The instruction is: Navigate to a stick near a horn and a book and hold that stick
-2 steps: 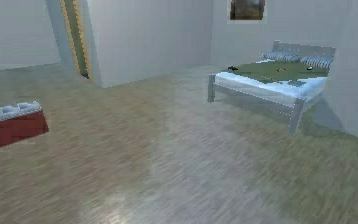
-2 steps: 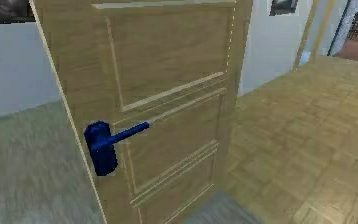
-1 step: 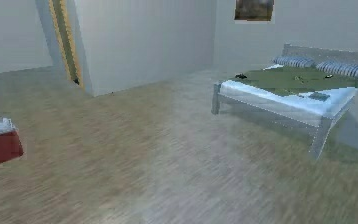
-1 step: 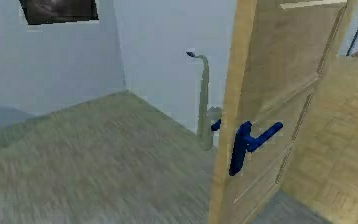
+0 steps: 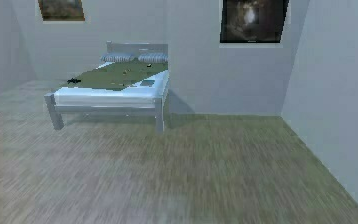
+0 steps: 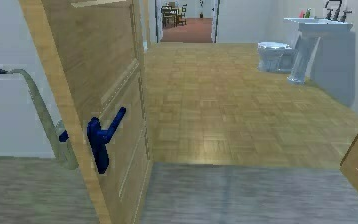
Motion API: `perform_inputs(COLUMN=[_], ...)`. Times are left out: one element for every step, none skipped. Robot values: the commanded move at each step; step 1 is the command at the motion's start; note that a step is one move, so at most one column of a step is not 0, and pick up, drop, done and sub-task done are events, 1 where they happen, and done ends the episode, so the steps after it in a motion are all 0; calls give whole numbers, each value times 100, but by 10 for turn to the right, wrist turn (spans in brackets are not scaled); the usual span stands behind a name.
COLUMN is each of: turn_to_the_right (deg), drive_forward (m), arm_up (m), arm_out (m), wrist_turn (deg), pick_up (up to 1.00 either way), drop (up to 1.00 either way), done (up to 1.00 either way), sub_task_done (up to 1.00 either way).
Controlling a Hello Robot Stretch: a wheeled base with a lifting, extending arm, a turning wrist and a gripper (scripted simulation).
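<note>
The task seems early; no stick can be made out yet, though small dark things (image 5: 111, 63) lie on the bed (image 5: 107, 103) ahead; approach and grasp are left; the gripper's state I cannot tell.

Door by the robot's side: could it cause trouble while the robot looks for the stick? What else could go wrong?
1. The wooden door stands close, and its blue handle sticks out; a turn could knock it.
2. The pale horn leans on the wall beside the door, so the door may hide a stick near it.
3. The dark bits on the bed are too small to name; the robot might chase the wrong one.
</note>
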Motion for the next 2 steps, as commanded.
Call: perform_inputs(turn_to_the_right=[30,0], drive_forward=[0,65], arm_up=[0,0], arm_out=[0,0], wrist_turn=[0,0], pick_up=[0,0], drop=[0,0], done=[0,0], sub_task_done=[0,0])
